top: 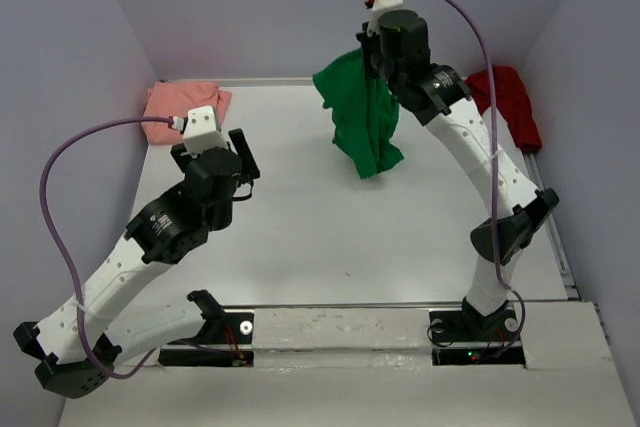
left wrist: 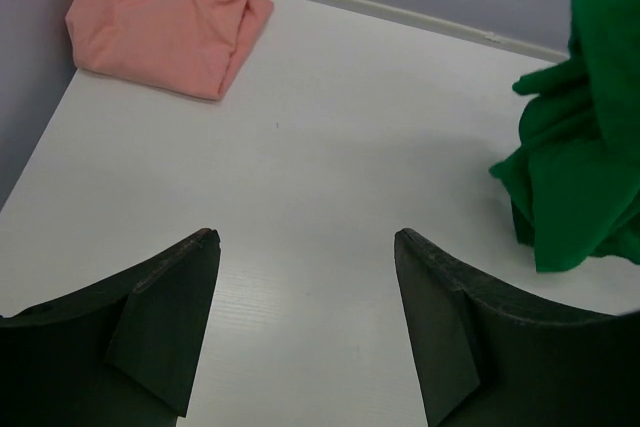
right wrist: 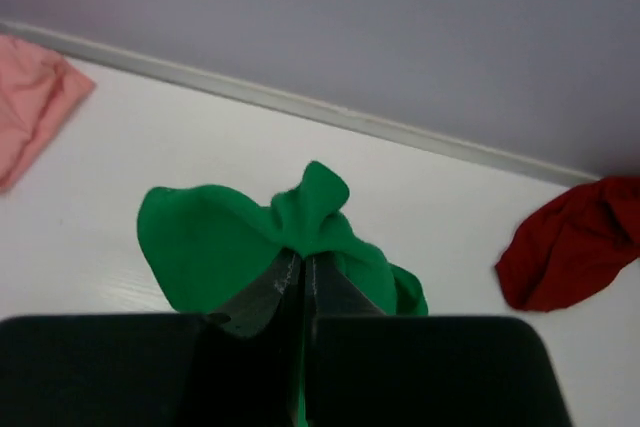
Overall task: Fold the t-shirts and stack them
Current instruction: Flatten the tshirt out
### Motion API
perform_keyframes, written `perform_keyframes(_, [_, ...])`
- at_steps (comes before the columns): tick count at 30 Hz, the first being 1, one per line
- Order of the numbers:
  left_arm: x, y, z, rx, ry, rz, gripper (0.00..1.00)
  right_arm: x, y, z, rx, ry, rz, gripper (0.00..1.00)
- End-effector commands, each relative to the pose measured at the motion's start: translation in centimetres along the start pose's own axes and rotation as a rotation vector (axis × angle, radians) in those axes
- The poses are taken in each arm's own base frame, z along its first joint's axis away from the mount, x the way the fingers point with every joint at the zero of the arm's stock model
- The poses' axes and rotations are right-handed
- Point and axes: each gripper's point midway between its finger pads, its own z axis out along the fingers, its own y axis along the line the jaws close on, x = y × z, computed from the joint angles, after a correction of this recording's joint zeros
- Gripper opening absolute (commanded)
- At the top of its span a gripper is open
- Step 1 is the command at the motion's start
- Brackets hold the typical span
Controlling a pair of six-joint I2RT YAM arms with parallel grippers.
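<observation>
The bright green t-shirt [top: 362,115] hangs bunched above the far middle of the table, pinched by my right gripper [right wrist: 303,257], whose jaws are shut on a fold of it [right wrist: 240,242]. Its lower end droops to the table surface. It also shows at the right edge of the left wrist view [left wrist: 585,167]. The salmon-pink t-shirt [top: 178,109] lies folded in the far left corner [left wrist: 170,19]. The dark red t-shirt [top: 508,99] lies crumpled in the far right corner [right wrist: 570,245]. My left gripper [left wrist: 305,242] hovers open over bare table, near the pink shirt [top: 215,152].
Grey walls close in the white table [top: 300,217] on the left, back and right. A raised strip runs along the back edge [right wrist: 300,102]. Both arm bases stand at the near edge.
</observation>
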Motion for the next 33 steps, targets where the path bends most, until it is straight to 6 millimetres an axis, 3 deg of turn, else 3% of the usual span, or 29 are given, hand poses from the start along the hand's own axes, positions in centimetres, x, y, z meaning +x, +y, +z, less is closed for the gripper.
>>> perform_keyframes(1, [-0.1, -0.2, 0.4, -0.004, -0.017, -0.019, 0.80, -11.2, -1.6, -5.0, -0.025, -0.225, -0.014, 0.00])
perform_keyframes(3, [0.0, -0.3, 0.3, 0.001, -0.017, -0.026, 0.80, -15.1, -2.7, -7.6, -0.023, -0.330, -0.005, 0.00])
perform_keyframes(5, [0.1, -0.2, 0.4, -0.002, -0.015, -0.020, 0.80, -16.0, -2.5, -8.7, -0.056, -0.365, 0.007, 0.00])
perform_keyframes(6, [0.1, -0.1, 0.3, -0.005, -0.016, -0.020, 0.80, -17.0, -2.6, -11.0, -0.100, -0.401, 0.022, 0.00])
perform_keyframes(7, [0.1, -0.1, 0.4, -0.007, -0.015, -0.016, 0.80, -15.6, -1.9, -10.4, -0.128, -0.360, 0.029, 0.00])
perform_keyframes(8, [0.1, 0.0, 0.4, -0.010, -0.018, -0.017, 0.80, -16.0, -2.0, -11.9, -0.156, -0.376, 0.043, 0.00])
perform_keyframes(12, [-0.1, -0.1, 0.4, -0.009, -0.018, -0.017, 0.80, -13.9, -1.2, -11.8, -0.183, -0.307, 0.027, 0.00])
perform_keyframes(14, [-0.1, -0.1, 0.3, -0.010, -0.017, -0.016, 0.80, -13.3, 0.3, -12.4, -0.201, -0.285, -0.009, 0.00])
perform_keyframes(17, [0.0, 0.0, 0.4, -0.014, -0.015, -0.017, 0.80, -13.0, 2.3, -13.4, -0.251, -0.282, -0.033, 0.00])
perform_keyframes(23, [0.0, -0.1, 0.4, -0.014, -0.015, -0.021, 0.80, -12.3, 4.1, -14.8, -0.362, -0.261, 0.009, 0.00])
perform_keyframes(27, [-0.6, 0.1, 0.2, -0.017, -0.028, -0.020, 0.80, -8.5, 4.5, -11.5, -0.300, -0.167, -0.005, 0.00])
perform_keyframes(29, [-0.8, 0.2, 0.1, -0.019, -0.031, -0.016, 0.80, -4.8, 5.8, -8.7, -0.289, -0.081, -0.011, 0.00])
perform_keyframes(32, [-1.1, 0.5, -0.1, -0.024, -0.037, -0.018, 0.80, 2.1, 7.6, -4.4, -0.271, 0.058, -0.057, 0.00])
perform_keyframes(33, [-1.1, 0.6, -0.2, -0.023, -0.039, -0.020, 0.80, 6.1, 8.5, -2.4, -0.265, 0.138, -0.090, 0.00])
